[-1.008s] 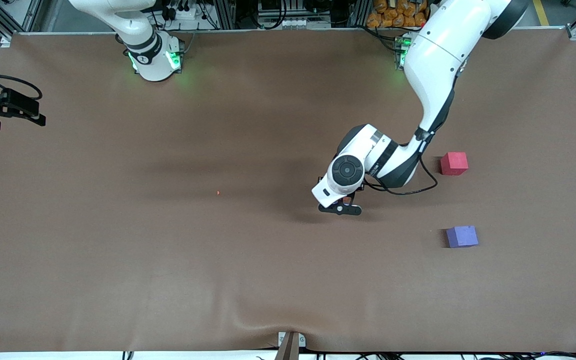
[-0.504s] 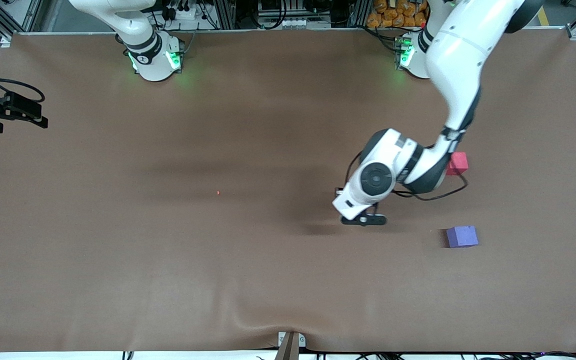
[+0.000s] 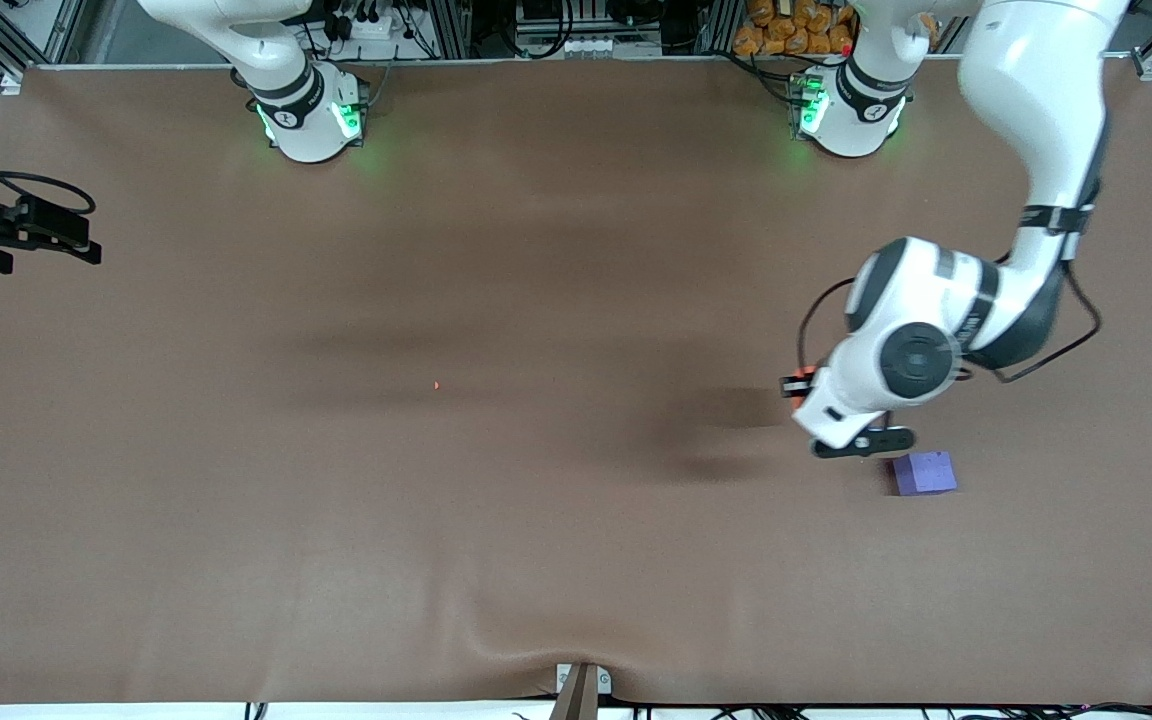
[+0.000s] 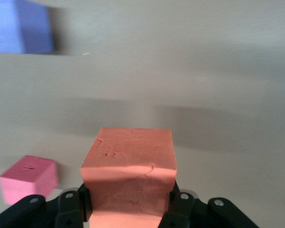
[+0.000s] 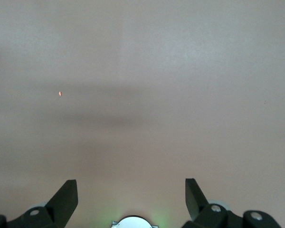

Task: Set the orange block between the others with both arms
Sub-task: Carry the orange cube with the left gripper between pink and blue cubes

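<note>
left claw (image 4: 128, 209) clenched on orange block (image 4: 129, 175) | has swung from mid-tabletop toward the gap, purple cube (image 3: 924, 472) just beside, pink cube (image 4: 27, 178) near | lowering seems next | right claw (image 5: 131, 197) released, waiting

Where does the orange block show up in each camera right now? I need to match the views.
Front view: only a sliver of the orange block shows beside the left arm's wrist, above the table.
Left wrist view: the orange block fills the lower middle, clamped in the left gripper.
Right wrist view: not in it.
Shared landmark: the purple cube, also in the left wrist view.
</note>
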Tool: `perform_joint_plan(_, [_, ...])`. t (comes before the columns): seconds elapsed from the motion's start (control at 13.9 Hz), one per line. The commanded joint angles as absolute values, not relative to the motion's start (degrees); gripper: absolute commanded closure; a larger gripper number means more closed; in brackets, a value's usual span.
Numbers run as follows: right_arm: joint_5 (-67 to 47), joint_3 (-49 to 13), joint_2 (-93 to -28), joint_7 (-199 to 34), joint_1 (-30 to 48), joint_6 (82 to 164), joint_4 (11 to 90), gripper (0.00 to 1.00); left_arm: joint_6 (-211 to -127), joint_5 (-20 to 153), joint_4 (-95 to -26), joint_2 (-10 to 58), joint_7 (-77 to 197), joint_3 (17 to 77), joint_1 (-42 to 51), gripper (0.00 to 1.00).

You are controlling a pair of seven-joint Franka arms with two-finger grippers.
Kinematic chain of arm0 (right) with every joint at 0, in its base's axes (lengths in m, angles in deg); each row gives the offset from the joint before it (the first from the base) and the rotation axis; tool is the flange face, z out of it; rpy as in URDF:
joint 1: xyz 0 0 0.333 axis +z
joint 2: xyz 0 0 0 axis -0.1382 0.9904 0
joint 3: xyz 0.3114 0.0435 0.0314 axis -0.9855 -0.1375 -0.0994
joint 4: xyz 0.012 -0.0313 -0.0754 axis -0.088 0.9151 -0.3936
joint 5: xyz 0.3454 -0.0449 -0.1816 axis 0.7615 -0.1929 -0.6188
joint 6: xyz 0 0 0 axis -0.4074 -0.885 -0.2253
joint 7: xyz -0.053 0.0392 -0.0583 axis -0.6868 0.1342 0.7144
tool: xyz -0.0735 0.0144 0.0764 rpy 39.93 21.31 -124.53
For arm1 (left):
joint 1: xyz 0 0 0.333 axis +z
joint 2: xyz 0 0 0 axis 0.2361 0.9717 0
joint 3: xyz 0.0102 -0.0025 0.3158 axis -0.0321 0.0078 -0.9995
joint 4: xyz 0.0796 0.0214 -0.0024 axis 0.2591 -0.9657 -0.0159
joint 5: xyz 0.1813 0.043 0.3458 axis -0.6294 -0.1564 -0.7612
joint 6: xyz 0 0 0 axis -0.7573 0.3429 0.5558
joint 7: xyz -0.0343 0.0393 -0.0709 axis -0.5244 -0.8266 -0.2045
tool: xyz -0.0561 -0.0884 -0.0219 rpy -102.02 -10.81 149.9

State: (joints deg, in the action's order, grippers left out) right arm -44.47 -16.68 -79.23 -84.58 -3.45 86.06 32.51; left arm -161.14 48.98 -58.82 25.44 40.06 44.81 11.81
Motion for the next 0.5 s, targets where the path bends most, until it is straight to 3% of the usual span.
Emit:
perform_joint_plan(0.0, [-45.42, -17.15, -79.37, -85.05, -3.99, 85.86, 32.43, 0.0, -162.96, 47.82, -65.11, 22.01, 46.48, 45.56, 18.29, 0.96])
perform_joint_plan(0.43, [-45.86, -17.06, -79.64, -84.88, -3.99, 85.77, 32.34, 0.0, -174.21, 47.03, -75.22, 20.69, 49.66, 45.47, 25.25, 0.97])
